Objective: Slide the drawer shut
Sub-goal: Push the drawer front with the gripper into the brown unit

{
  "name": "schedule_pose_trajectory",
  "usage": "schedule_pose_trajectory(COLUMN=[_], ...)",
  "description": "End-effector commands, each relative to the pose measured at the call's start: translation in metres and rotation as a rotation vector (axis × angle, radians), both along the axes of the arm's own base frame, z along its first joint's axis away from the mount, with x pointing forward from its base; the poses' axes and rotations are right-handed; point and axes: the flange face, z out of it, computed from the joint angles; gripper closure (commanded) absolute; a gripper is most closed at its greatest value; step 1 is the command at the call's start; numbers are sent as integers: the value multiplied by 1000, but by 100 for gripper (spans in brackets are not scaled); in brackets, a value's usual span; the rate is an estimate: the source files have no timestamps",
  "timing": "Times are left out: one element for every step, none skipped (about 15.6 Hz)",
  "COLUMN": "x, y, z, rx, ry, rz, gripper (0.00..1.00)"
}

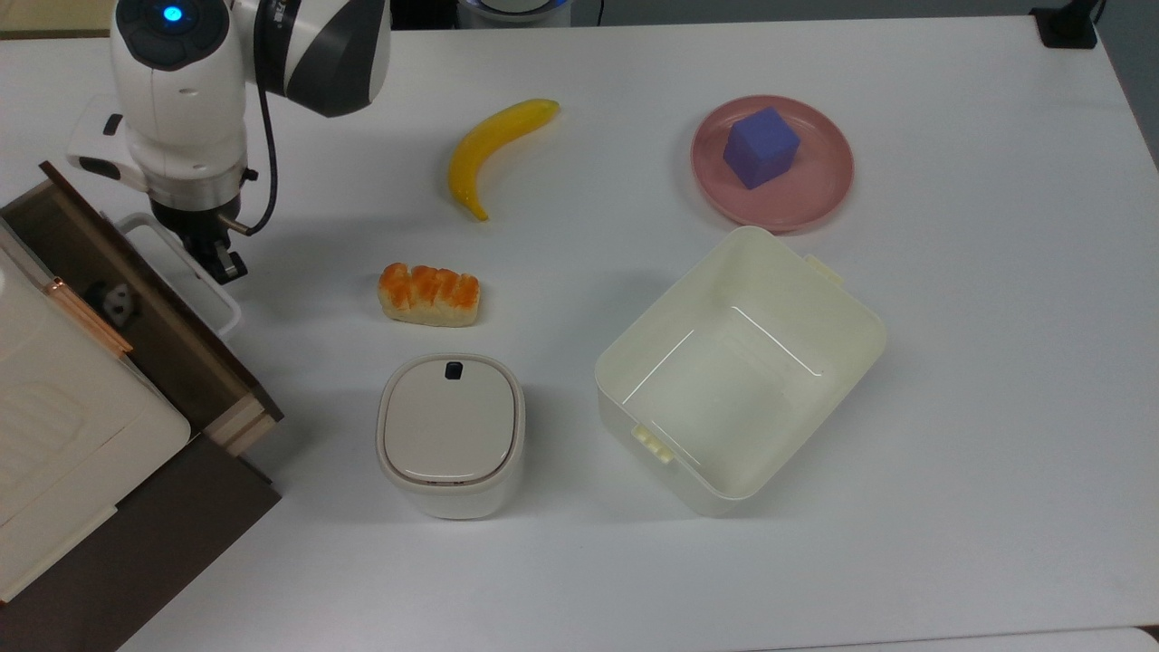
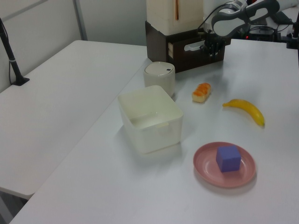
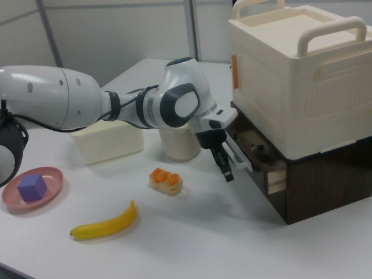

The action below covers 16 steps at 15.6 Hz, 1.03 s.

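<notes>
The drawer stands partly pulled out of the dark brown cabinet at the top view's left, its dark front panel and white loop handle facing the table. A small panda toy lies inside. My gripper is shut and points down, pressed against the outer bar of the handle. In the right view the gripper sits at the handle just in front of the drawer. The left view shows the gripper against the drawer front.
A cream box sits on top of the cabinet. On the table are a bread roll, a banana, a white lidded container, an open cream bin, and a pink plate holding a purple cube.
</notes>
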Motion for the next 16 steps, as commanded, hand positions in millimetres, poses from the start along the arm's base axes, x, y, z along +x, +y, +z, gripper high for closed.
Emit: schedule_pose_trajectory(x=[12,12,12,13,15,16,16,17,18,19,20,19,19,20,20,20], y=[-15,-22,-24,-25,-27,-28,-31,-33,-34,-35,-35,-38,-39,-41,-43,-46], z=[6,7,8,11,14,14,16,20,20,20,22,22,23,24,26,26], rx=[-38,-41,-41,-44,-48,-49,-51,-54,-55,-57,-60,-62,-63,-65,-67,-67], ry=[-70,-84,-96,-111,-130,-141,-156,-176,-182,-188,-202,-208,-223,-240,-257,-266], rz=[-42,-52,-57,-64,-69,-73,-79,-81,-82,-78,-76,-80,-87,-94,-103,-112], gripper=[100,100,100,100,100,100,100,100,100,100,100,100,100,100,100,100])
